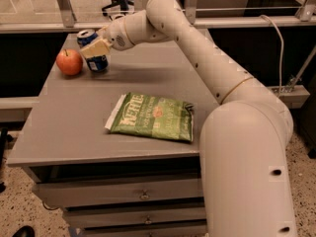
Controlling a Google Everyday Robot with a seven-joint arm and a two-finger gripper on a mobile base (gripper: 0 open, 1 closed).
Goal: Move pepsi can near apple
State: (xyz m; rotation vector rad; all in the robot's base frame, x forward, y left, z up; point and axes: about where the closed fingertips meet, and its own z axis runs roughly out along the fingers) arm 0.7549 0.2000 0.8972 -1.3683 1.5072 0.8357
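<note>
Gripper (92, 50), far-left tabletop corner, fingers (95, 47) opening around dark blue cylindrical pepsi can (98, 63) beside round red apple (69, 62); toppling risk if released tilted.

Setting: a robot test lab or workshop bay, not a home.

Evidence:
- Large cream-white robot arm (197, 58) reaches over a plain grey work table (148, 78), which sits on a grey drawer cabinet (143, 196).
- Speckled hard floor (19, 206).
- Bare metal frame posts and rail (64, 4) stand behind the table.
- Black wheeled office-chair base (116, 6) beyond the rail.
- Pale cable (279, 43) hangs at right.

Gripper (94, 51) is at the table's far left corner, against the dark blue pepsi can (98, 63).
</note>
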